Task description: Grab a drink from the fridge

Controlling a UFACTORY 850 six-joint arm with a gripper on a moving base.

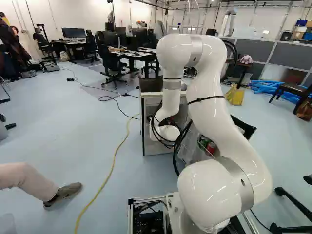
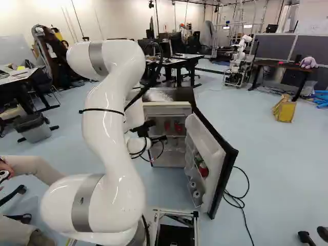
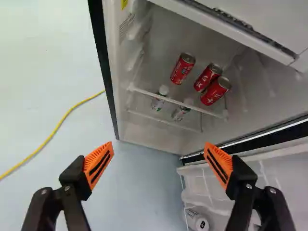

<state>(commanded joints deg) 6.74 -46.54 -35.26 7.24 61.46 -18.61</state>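
From where I'm standing, the tool (image 3: 159,148) is spread wide with nothing between its fingers, facing the fridge (image 2: 166,109), whose door (image 2: 209,141) hangs open. The drinks are inside. A lone red can (image 3: 183,68) stands a little apart from a second red can (image 3: 208,77) and a third red can (image 3: 215,91), which are packed close together. Below the shelf edge (image 3: 202,110) I can see a white-capped bottle (image 3: 159,98) and another small bottle (image 3: 180,113).

I'd go for the lone can, since it has more room round it for both pads. If full, it should have modest weight and feel firm, but its thin wall could dent under a hard squeeze, and chilled metal may be slick with damp. Best hold it round the middle of its side, keeping it upright, clear of the lid and its neighbours. The cans are red with pale markings; the bottles carry small coloured labels, too tiny for me to make out from here.
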